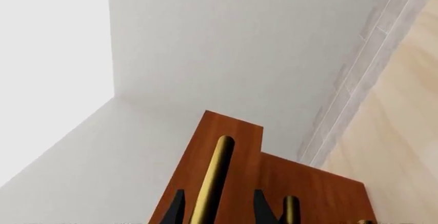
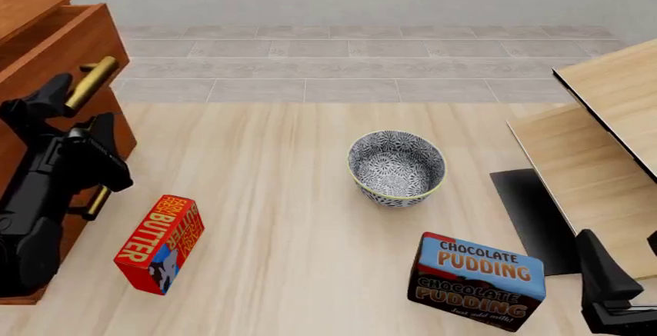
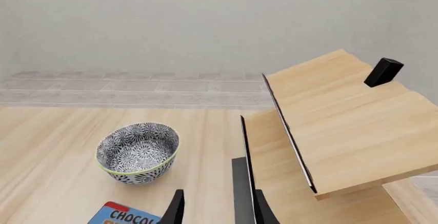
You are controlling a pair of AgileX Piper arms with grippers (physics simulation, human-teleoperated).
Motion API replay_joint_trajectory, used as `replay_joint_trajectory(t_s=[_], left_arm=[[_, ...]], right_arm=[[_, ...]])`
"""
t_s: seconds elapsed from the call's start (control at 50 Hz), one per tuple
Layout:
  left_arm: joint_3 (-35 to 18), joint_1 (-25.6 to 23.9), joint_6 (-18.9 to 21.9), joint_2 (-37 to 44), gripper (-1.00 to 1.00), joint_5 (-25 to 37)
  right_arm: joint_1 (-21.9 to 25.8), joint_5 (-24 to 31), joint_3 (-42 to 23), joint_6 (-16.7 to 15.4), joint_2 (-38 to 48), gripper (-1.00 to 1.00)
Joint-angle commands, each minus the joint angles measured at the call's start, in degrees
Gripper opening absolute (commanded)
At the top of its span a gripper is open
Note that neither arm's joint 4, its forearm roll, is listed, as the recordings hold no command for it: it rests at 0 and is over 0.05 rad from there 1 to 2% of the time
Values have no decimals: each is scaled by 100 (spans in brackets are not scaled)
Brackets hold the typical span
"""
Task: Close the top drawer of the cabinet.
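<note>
The cabinet (image 2: 23,14) stands at the table's left edge. Its top drawer (image 2: 74,50) is pulled out, its front ahead of the drawers below. The brass bar handle (image 2: 95,81) runs along that front. My left gripper (image 2: 80,107) is open and straddles the handle, one finger on each side. In the left wrist view the handle (image 1: 215,172) runs between the two black fingers (image 1: 176,208) on the top drawer (image 1: 233,131), with a gap on both sides. A lower drawer front (image 1: 321,193) sits further back. My right gripper (image 2: 608,278) hangs open at the near right, holding nothing.
A patterned bowl (image 2: 396,168) sits mid-table. A red butter box (image 2: 161,244) lies near the cabinet, and a chocolate pudding box (image 2: 476,280) stands at the front right. Pale wood panels (image 2: 605,144) and a black sheet (image 2: 528,213) occupy the right side.
</note>
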Motion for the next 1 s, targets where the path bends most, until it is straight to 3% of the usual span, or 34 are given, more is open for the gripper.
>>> replay_joint_trajectory(t_s=[0.02, 1.0], left_arm=[[34, 211, 46, -38, 100, -11], [6, 629, -2, -72, 100, -11]], right_arm=[[14, 9, 0, -10, 0, 100], [108, 39, 0, -116, 0, 100]])
